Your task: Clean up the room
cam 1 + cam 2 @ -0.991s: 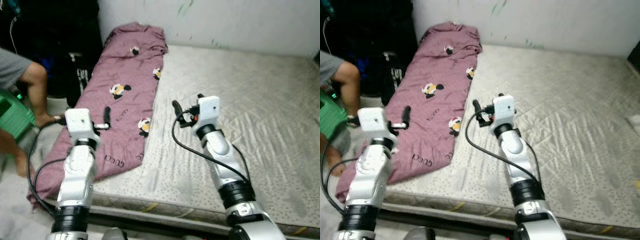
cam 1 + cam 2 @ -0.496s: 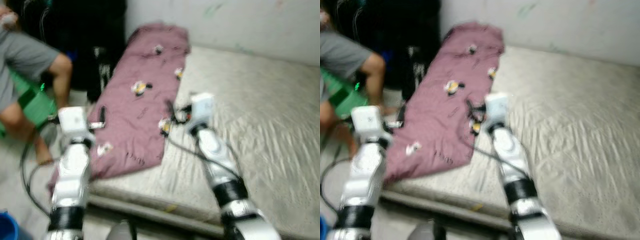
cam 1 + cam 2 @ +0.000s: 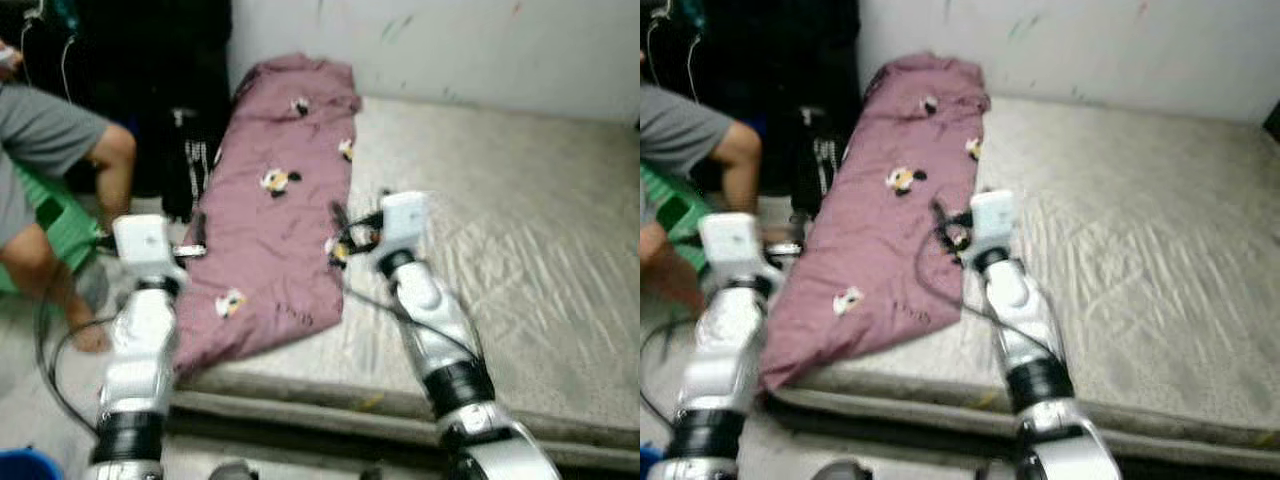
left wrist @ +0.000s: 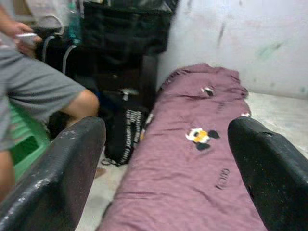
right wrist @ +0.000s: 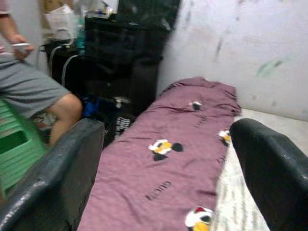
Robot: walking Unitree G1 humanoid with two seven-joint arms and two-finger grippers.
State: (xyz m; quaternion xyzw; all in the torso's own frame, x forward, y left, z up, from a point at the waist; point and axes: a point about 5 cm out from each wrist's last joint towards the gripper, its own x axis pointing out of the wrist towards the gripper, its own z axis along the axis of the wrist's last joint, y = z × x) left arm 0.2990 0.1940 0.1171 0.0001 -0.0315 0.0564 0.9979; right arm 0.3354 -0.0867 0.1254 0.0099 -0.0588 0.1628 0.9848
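Observation:
A purple blanket printed with small cartoon figures lies lengthwise along the left side of a grey mattress, and its near end droops over the front left corner. My left gripper hovers open at the blanket's left edge, near the mattress side, with nothing between its fingers. My right gripper hovers open well above the blanket's right edge, about halfway along it, also empty. In both wrist views the blanket stretches away toward the wall.
A person in grey shorts sits on a green stool at the left, close to my left arm. Black bags stand against the wall beside the bed. A blue container is at the bottom left. A white wall backs the mattress.
The whole picture has shifted and blurred, so the camera has moved; more of the person and the floor at the left shows now. Both arms stay raised but have shifted sideways.

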